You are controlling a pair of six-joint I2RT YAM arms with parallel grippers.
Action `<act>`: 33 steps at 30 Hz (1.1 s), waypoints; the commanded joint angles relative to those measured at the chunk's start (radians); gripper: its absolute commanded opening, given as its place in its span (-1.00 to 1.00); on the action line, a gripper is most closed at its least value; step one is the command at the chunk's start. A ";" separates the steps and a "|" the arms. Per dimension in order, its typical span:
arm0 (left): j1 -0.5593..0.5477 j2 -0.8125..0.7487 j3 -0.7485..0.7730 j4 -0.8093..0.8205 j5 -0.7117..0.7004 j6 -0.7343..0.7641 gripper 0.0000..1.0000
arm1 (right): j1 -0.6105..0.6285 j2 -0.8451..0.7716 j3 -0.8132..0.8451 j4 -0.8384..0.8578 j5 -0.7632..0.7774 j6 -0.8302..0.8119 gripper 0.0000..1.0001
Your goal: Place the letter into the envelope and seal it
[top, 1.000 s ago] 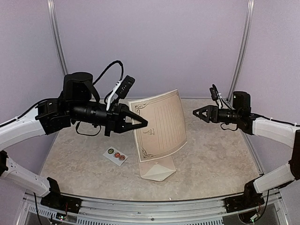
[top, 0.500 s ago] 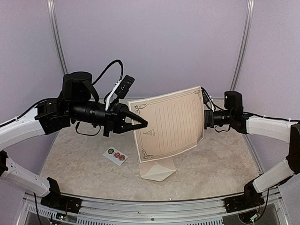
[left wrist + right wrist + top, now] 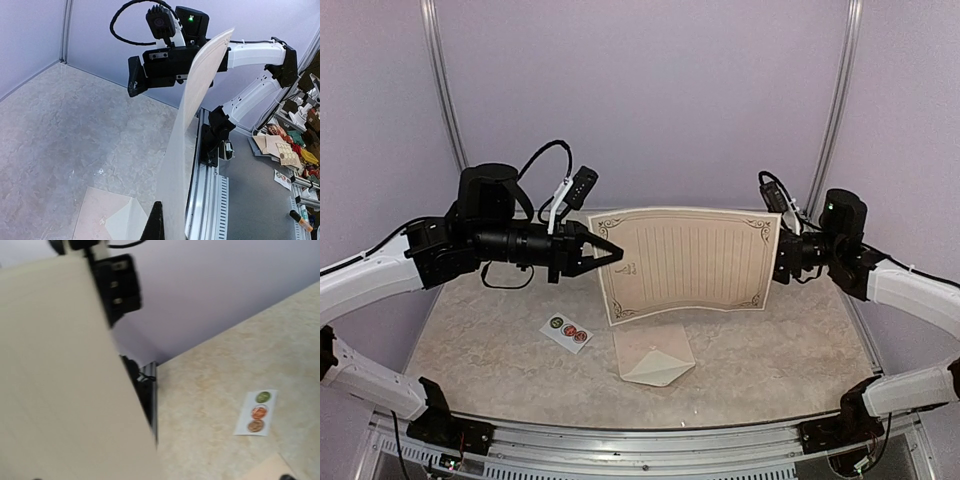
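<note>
Fingers of left gripper pinched letter by its left edge, holding it upright in mid-air. Right gripper gaped at opposite edge, probably for second hold. Envelope lay on table beneath.

We see the letter as cream paper with a dark ornamental border, curled corner flourishes and fine ruled lines; its back is plain and pale. Below it, the envelope is pale cream-pink with diagonal seams. The sticker strip is white with green, red and orange rounds. The table is beige with grey marbling, the walls lilac
</note>
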 commanded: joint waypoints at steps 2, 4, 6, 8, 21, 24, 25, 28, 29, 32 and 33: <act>0.014 0.000 -0.030 0.088 -0.003 -0.046 -1.00 | 0.055 -0.025 -0.016 0.065 -0.032 0.041 0.99; 0.016 0.002 -0.032 0.095 -0.002 -0.053 -1.00 | 0.076 -0.024 -0.013 0.066 -0.039 0.036 0.99; 0.017 0.008 -0.034 0.105 -0.003 -0.068 -1.00 | 0.093 -0.026 -0.011 0.066 -0.040 0.033 0.99; 0.018 0.013 -0.039 0.117 0.001 -0.085 -1.00 | 0.109 -0.028 -0.009 0.067 -0.041 0.031 0.99; 0.026 0.065 -0.065 0.231 0.015 -0.192 -1.00 | 0.250 0.009 0.034 0.075 0.027 0.010 0.99; 0.026 0.074 -0.072 0.250 0.030 -0.205 -1.00 | 0.280 0.034 0.057 0.055 0.047 -0.013 0.99; 0.026 0.077 -0.072 0.252 0.030 -0.209 -1.00 | 0.291 0.047 0.067 0.044 0.054 -0.023 0.99; 0.028 0.089 -0.072 0.264 0.033 -0.226 -1.00 | 0.324 0.081 0.088 0.031 0.081 -0.042 0.99; 0.028 0.092 -0.074 0.271 0.036 -0.231 -1.00 | 0.333 0.093 0.094 0.030 0.089 -0.047 0.99; 0.028 0.095 -0.082 0.292 0.050 -0.249 -1.00 | 0.358 0.125 0.116 0.025 0.108 -0.059 0.99; 0.028 0.096 -0.084 0.297 0.053 -0.255 -1.00 | 0.365 0.136 0.122 0.022 0.113 -0.065 0.99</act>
